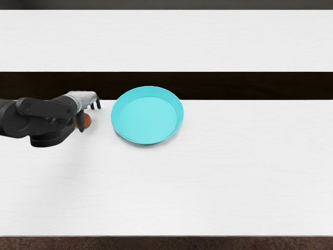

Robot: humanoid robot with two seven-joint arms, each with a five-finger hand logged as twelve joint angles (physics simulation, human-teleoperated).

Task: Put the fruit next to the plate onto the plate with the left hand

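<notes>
The left hand [86, 107] is partly covering a small orange fruit [88, 120] on the white bench [208, 172]. Whether it is gripping cannot be told. The turquoise plate [147, 114] is lying near, beyond the hand.

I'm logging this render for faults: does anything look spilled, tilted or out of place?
Nothing stands out. The turquoise plate lies flat on the white table; the left hand covers about half of the orange fruit just left of it.

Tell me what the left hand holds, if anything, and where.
Cannot be told. The left hand covers the orange fruit left of the plate; only about half of it shows, so no grip is confirmable.
</notes>
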